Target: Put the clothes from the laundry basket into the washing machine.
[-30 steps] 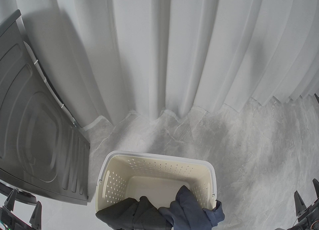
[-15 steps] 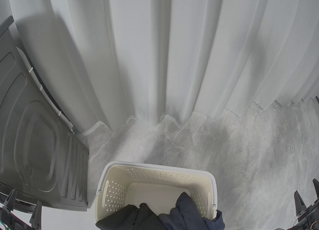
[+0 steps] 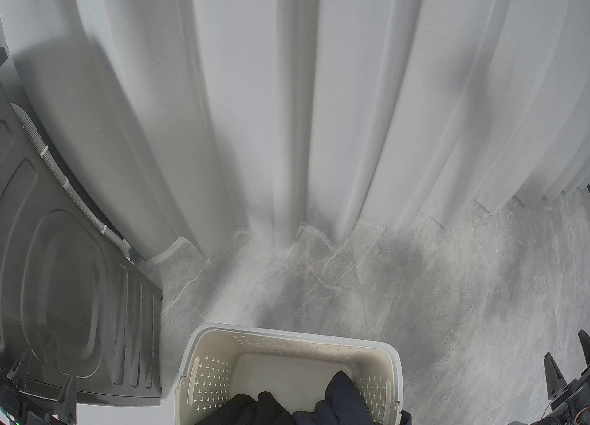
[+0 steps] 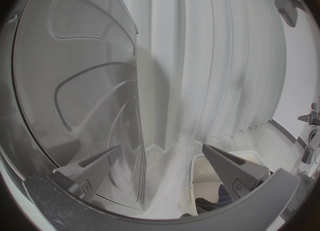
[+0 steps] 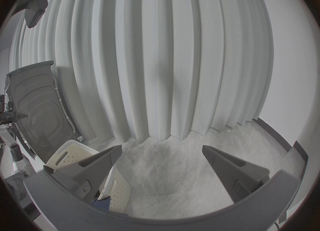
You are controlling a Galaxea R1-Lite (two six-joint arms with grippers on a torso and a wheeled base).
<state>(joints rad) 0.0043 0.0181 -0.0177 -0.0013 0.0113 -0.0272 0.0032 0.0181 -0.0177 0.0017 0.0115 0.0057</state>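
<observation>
While the left gripper (image 4: 160, 146) and right gripper (image 5: 161, 146) hang spread and empty, the laundry basket (image 3: 295, 334) of dark clothes (image 3: 338, 395) sits between them, the washing machine (image 3: 61, 297) beside the left one

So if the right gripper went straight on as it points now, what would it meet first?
The way looks free. Ahead of the open right gripper lies only bare grey marbled floor, then the white pleated curtain, probably what it meets first. The cream perforated laundry basket sits off to one side.
</observation>
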